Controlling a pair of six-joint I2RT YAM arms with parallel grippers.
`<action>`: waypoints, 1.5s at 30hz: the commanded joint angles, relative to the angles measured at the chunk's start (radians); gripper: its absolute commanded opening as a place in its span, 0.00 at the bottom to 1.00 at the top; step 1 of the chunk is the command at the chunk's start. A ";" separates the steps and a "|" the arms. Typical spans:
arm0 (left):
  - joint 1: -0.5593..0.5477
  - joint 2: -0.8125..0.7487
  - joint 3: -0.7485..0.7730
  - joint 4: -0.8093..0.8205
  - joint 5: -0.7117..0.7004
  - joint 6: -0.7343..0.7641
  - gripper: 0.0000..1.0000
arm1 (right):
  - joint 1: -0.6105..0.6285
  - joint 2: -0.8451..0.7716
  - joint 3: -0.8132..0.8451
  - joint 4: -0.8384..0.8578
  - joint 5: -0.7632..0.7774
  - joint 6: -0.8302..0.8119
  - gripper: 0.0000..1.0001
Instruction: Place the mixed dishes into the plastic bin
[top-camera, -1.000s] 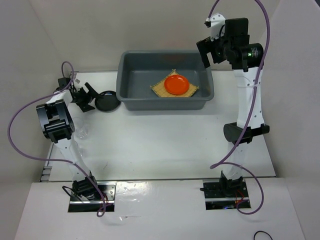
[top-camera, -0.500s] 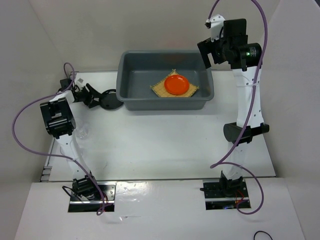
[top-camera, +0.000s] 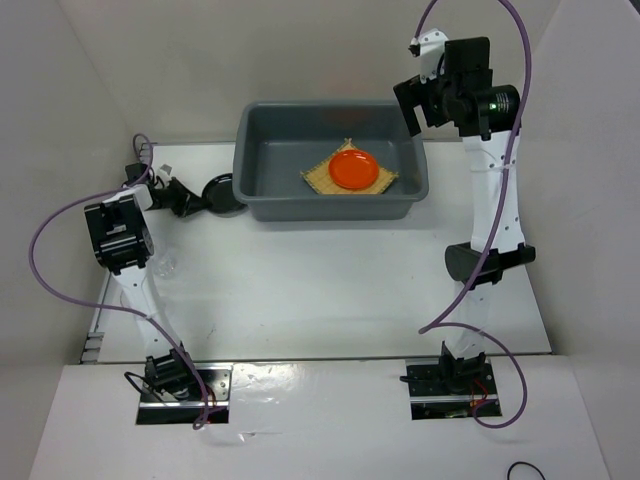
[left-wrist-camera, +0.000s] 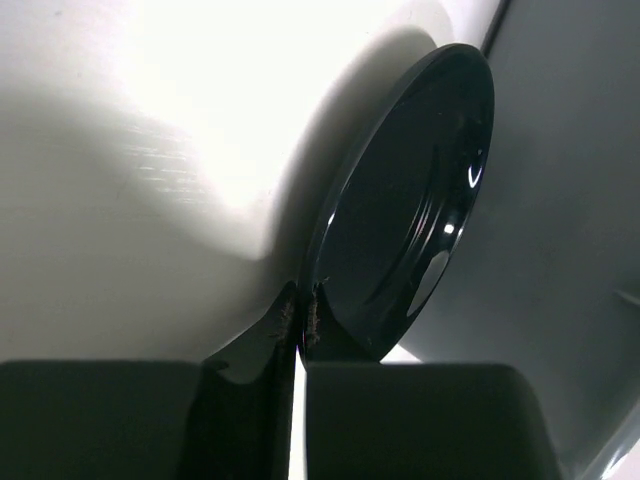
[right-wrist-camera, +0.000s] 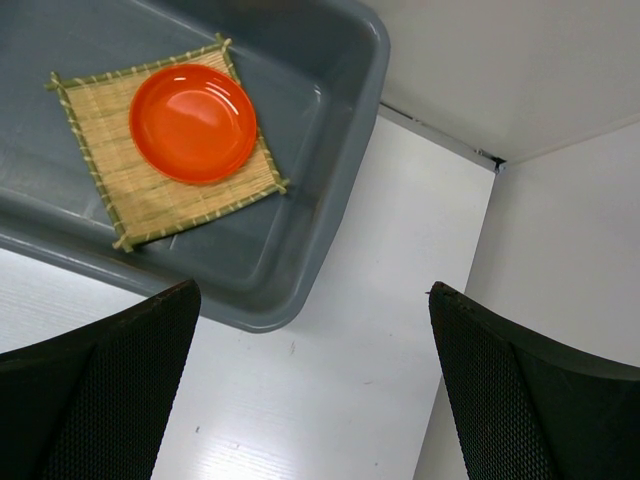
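The small black plate (top-camera: 224, 192) sits on the table just left of the plastic bin (top-camera: 260, 195), touching its wall. My left gripper (top-camera: 197, 198) is shut on the plate's near rim. In the left wrist view the fingertips (left-wrist-camera: 302, 318) pinch the thin edge of the black plate (left-wrist-camera: 410, 200), with the bin's wall (left-wrist-camera: 570, 250) behind it. Inside the bin (right-wrist-camera: 335, 190) the orange plate (right-wrist-camera: 193, 122) lies on the bamboo mat (right-wrist-camera: 100, 170). My right gripper (right-wrist-camera: 315, 300) hangs open and empty high above the bin's right end (top-camera: 418, 103). A clear glass cup (top-camera: 163, 265) stands by the left arm.
White walls close in the table on the left, back and right. The left arm's purple cable (top-camera: 50, 260) loops out to the left. The right arm's elbow (top-camera: 480, 262) stands over the table's right side.
The left gripper moved right onto the black plate's rim and went from open to shut on it. The plate shifted against the bin. The right arm barely moved.
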 joint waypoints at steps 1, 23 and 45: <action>0.003 -0.103 0.060 -0.008 0.002 -0.051 0.00 | 0.000 0.001 0.046 0.007 0.000 0.010 0.99; -0.402 -0.100 0.967 -0.330 -0.374 -0.184 0.00 | 0.009 -0.010 0.148 0.007 -0.060 0.028 0.99; -0.677 0.522 1.444 -0.359 -0.385 -0.447 0.02 | 0.029 -0.214 -0.015 0.007 -0.101 0.037 0.99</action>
